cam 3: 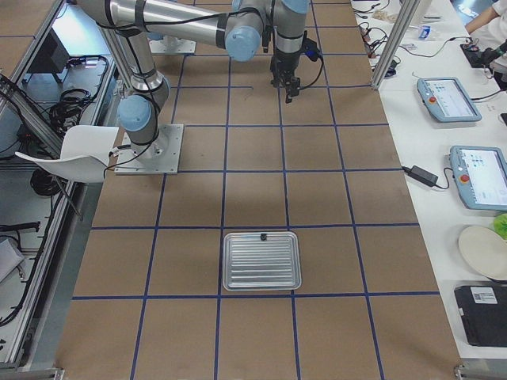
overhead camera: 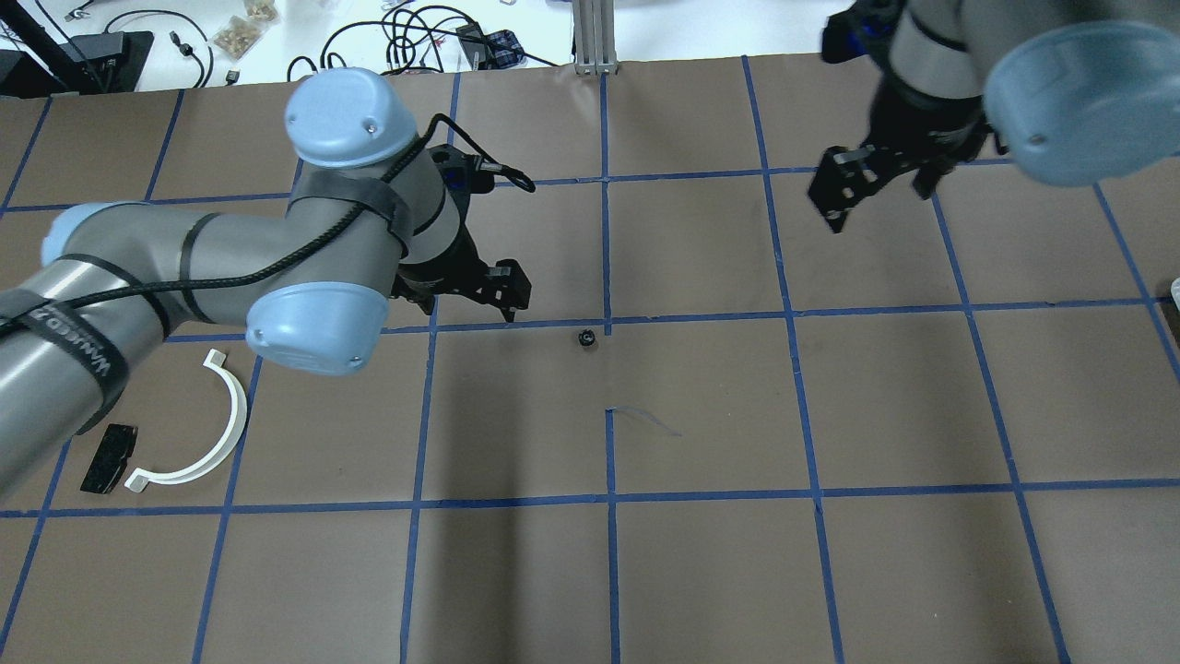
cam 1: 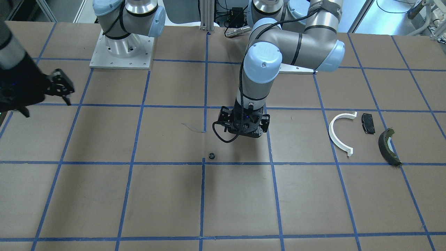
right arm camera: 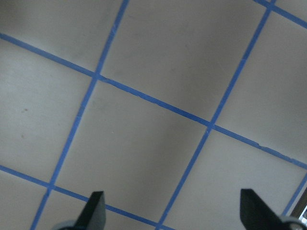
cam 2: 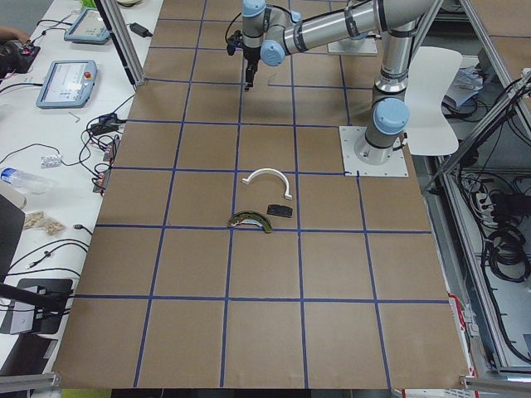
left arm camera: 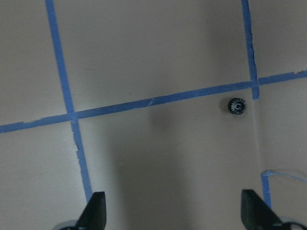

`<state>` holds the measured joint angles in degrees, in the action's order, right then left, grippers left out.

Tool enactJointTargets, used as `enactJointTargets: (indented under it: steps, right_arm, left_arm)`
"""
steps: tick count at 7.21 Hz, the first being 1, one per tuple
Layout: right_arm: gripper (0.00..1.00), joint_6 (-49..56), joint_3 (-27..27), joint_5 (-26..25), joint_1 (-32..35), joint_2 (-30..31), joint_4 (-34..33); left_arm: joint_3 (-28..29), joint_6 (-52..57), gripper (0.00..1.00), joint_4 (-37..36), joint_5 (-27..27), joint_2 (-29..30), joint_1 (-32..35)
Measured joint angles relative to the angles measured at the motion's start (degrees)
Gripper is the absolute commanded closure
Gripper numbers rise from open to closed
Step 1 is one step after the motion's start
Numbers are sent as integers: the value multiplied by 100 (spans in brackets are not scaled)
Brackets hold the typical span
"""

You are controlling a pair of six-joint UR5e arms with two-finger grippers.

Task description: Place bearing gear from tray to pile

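The bearing gear (cam 1: 211, 156) (overhead camera: 585, 338) (left arm camera: 236, 106) is a small black toothed ring lying on the brown table beside a blue tape crossing. My left gripper (left arm camera: 175, 213) (overhead camera: 498, 290) hovers open just beside it, holding nothing. My right gripper (right arm camera: 172, 213) (overhead camera: 843, 198) is open and empty, raised far off on the other side. The pile lies on the left arm's side: a white half-ring (cam 1: 339, 134) (overhead camera: 221, 433), a black pad (cam 1: 368, 123) (overhead camera: 109, 457) and a dark curved shoe piece (cam 1: 387, 146). The ribbed metal tray (cam 3: 261, 261) shows in the exterior right view.
Brown paper with a blue tape grid covers the table. A short loose strip of tape (overhead camera: 645, 420) lies near the gear. Both arm bases (cam 1: 122, 48) stand at the robot's edge of the table. Benches with tablets and cables (cam 2: 66, 83) run along the far side.
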<state>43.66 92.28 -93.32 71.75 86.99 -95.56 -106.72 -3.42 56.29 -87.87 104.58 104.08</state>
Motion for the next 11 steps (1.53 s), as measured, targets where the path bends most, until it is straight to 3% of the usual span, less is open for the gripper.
enactJointTargets:
  steps: [3, 5, 9, 10, 11]
  right_arm:
    - [0, 2935, -24, 60, -2105, -704, -592]
    - [7, 4682, -15, 65, -3052, -1560, -1431]
    - [8, 7823, 8, 354, -3504, -2377, -2052]
    - [9, 8018, 22, 537, -3573, -2563, -2224]
    - [14, 8090, 40, 620, -3606, -2727, -2342]
  left_arm:
    - [324, -363, 0, -459, -2, 811, 362]
    - [562, -413, 10, -527, -21, 1226, 469]
    - [691, -418, 19, -607, -51, 1603, 531]
    - [700, -416, 37, -622, -46, 1635, 535]
    - [703, -415, 63, -630, -39, 1647, 539]
